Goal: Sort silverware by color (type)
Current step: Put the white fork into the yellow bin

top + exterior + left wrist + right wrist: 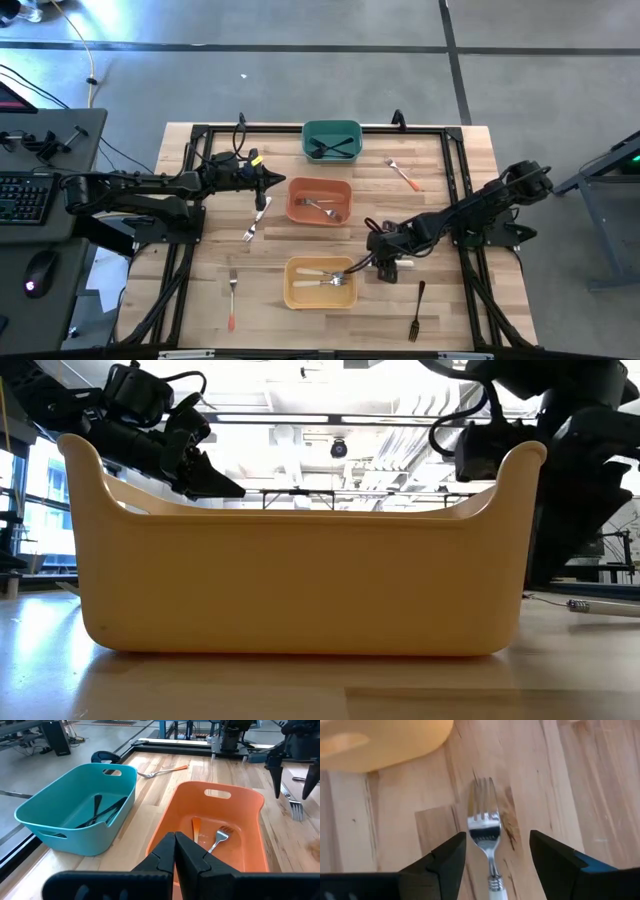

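My right gripper (497, 845) stands open, pointing steeply down just right of the yellow bin (320, 283). A white-handled fork (485, 827) lies flat on the table between its fingers, silver head toward the bin, and neither finger touches it. In the left wrist view the same gripper (291, 775) hangs over that fork (296, 809). My left gripper (268, 181) is shut and hovers at the left end of the orange bin (320, 200). Two white-handled forks (325, 277) lie in the yellow bin, forks (215, 840) in the orange bin, and dark utensils (102, 812) in the teal bin (332, 140).
Loose on the table lie an orange-handled fork (403, 175) at the far right, a white-handled fork (255, 220) below my left gripper, an orange-handled fork (232, 300) at the near left and a dark fork (417, 312) at the near right. A black frame rims the table.
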Robot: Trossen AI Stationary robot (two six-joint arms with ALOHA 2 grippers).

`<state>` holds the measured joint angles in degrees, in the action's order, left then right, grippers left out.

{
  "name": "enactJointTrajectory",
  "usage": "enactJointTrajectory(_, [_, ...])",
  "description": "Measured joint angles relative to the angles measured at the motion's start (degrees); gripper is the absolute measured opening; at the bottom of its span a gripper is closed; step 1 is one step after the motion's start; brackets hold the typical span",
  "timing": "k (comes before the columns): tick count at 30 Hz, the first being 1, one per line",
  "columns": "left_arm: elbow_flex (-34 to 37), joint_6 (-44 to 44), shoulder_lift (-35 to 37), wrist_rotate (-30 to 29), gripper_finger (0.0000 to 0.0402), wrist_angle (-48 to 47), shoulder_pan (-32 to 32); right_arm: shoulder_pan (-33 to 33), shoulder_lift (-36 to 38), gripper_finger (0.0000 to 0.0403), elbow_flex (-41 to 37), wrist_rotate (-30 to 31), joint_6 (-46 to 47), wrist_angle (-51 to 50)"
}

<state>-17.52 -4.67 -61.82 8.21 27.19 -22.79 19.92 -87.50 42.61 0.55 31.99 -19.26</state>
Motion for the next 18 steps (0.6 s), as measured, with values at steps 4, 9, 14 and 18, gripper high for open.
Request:
enactJointTrajectory(4, [0.0,0.0,0.0,0.0,0.0001,0.0,0.0,0.5,-1.6,0.0204,0.0,0.3,-1.0,2.0])
enactJointTrajectory(9, [0.0,0.0,0.0,0.0,0.0001,-0.1,0.0,2.4,-5.3,0.0204,0.2,3.4,-1.4,4.5])
enactJointTrajectory(14, [0.0,0.0,0.0,0.0,0.0001,-0.3,0.0,3.6,-6.3,0.0201,0.9,7.4,-1.1,3.9])
enactJointTrajectory(18, [0.0,0.0,0.0,0.0,0.0001,-0.3,0.0,3.5,-6.3,0.0169,0.9,8.1,-0.8,3.3])
